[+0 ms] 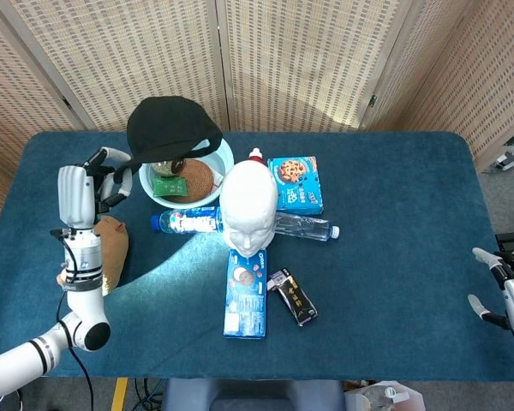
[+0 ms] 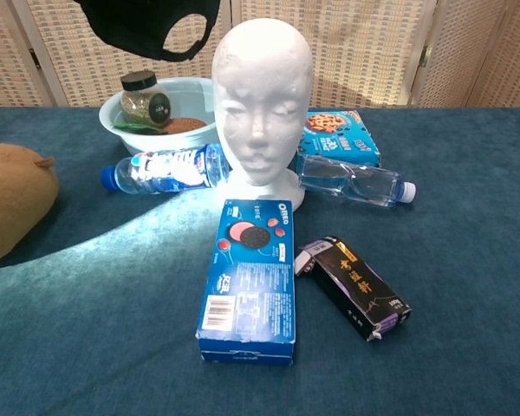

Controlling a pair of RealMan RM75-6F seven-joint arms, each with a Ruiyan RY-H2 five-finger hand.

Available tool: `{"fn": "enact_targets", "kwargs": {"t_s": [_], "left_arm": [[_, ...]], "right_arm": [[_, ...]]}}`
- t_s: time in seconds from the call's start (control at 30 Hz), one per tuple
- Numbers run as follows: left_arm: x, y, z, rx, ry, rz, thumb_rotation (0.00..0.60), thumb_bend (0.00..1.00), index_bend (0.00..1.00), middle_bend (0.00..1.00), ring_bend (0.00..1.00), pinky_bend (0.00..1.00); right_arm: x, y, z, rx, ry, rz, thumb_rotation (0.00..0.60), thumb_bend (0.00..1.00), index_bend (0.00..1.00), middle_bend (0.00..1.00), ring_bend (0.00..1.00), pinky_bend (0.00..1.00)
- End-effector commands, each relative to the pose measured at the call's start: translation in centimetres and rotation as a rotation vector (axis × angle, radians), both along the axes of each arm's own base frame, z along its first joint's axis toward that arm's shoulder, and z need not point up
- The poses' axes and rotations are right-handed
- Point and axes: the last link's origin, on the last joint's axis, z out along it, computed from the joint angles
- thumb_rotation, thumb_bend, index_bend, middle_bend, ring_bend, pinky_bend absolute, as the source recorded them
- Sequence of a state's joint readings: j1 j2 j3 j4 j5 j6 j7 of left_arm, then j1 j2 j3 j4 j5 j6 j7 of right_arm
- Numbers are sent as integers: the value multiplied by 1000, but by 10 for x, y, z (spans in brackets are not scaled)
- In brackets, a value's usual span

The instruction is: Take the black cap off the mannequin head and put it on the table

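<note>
The left hand (image 1: pixel 98 171) holds the black cap (image 1: pixel 171 128) by its edge, lifted in the air to the hand's right, above a pale bowl (image 1: pixel 224 168). The bare white mannequin head (image 1: pixel 248 205) stands further right of that hand, well apart from the cap. The right hand (image 1: pixel 507 287) hangs at the table's (image 1: pixel 394 257) far right edge, fingers apart, holding nothing.
</note>
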State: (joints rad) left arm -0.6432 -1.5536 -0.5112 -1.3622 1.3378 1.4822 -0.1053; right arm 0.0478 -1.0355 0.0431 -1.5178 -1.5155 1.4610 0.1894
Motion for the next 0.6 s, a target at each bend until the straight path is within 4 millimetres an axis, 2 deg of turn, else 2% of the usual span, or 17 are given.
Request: {"fn": "enact_targets", "kwargs": {"t_s": [0.03, 0.33, 0.6], "left_arm": [[-11, -14, 6, 5, 46, -6, 600, 473, 697, 1000, 1000, 1000], [-32, -49, 16, 2, 165, -19, 600, 473, 698, 1000, 1000, 1000], [-49, -75, 12, -9, 309, -35, 600, 473, 701, 1000, 1000, 1000]], "right_arm": [[1, -1, 0, 1, 0, 2, 600, 306, 188, 268, 158, 165], [4, -2, -1, 4, 2, 11, 600, 306, 188, 268, 158, 165], [7, 0, -1, 6, 4, 17, 600, 306, 189, 268, 158, 165]]}}
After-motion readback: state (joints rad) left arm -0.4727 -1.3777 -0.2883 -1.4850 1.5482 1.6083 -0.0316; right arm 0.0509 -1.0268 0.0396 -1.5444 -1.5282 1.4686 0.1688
